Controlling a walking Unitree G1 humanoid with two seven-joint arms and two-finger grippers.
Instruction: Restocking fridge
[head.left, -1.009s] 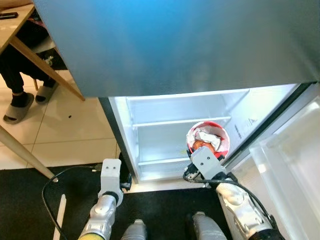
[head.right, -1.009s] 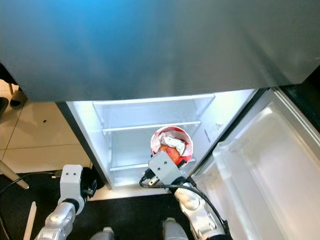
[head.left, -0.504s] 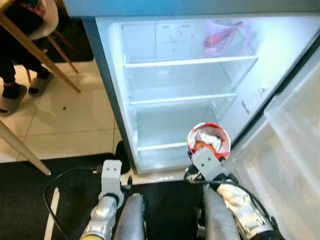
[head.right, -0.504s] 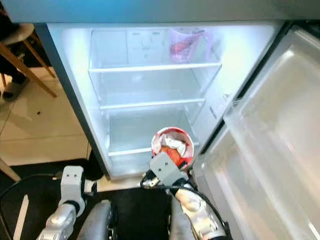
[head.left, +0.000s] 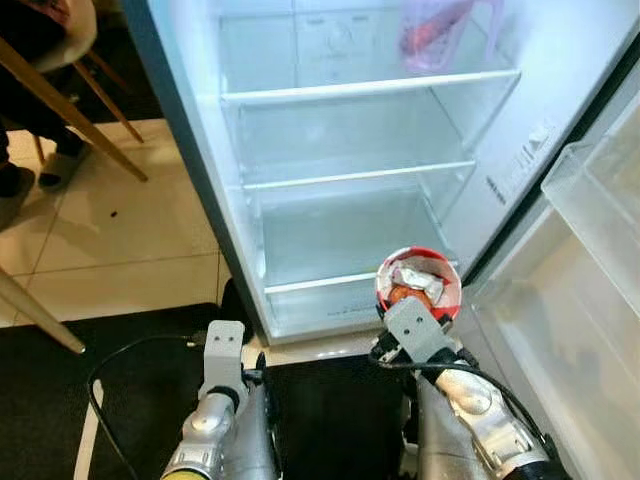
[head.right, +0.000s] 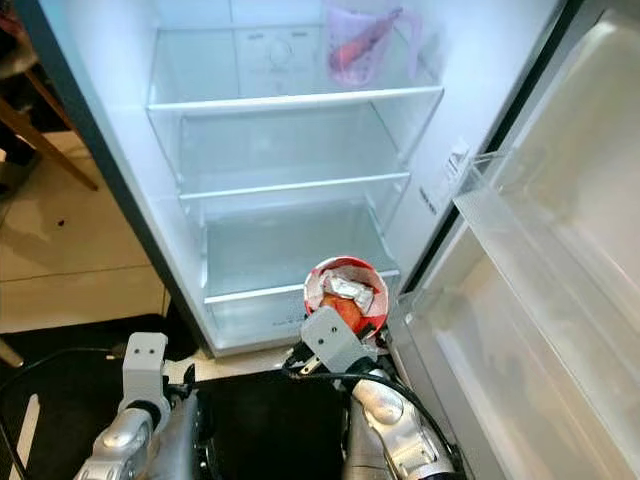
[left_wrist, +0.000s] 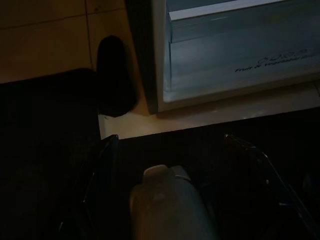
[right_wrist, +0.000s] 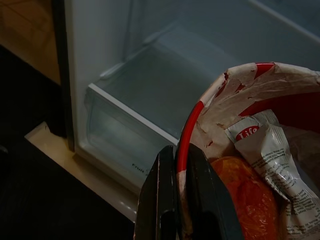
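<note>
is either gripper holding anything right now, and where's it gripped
The right gripper holds a red cup of packets by its rim, one finger inside and one outside. The left gripper holds nothing.

Both eye views look down from the head into the open fridge (head.left: 360, 170); wrist views look close, low.

Round red-rimmed paper cup (head.left: 418, 283) with white torn foil and orange contents, white-lit open fridge interior (head.left: 350, 190), translucent pink-tinted jug (head.left: 440, 28) on top shelf, black floor mat (head.left: 150, 380), beige tiled floor (head.left: 120, 250)
</note>
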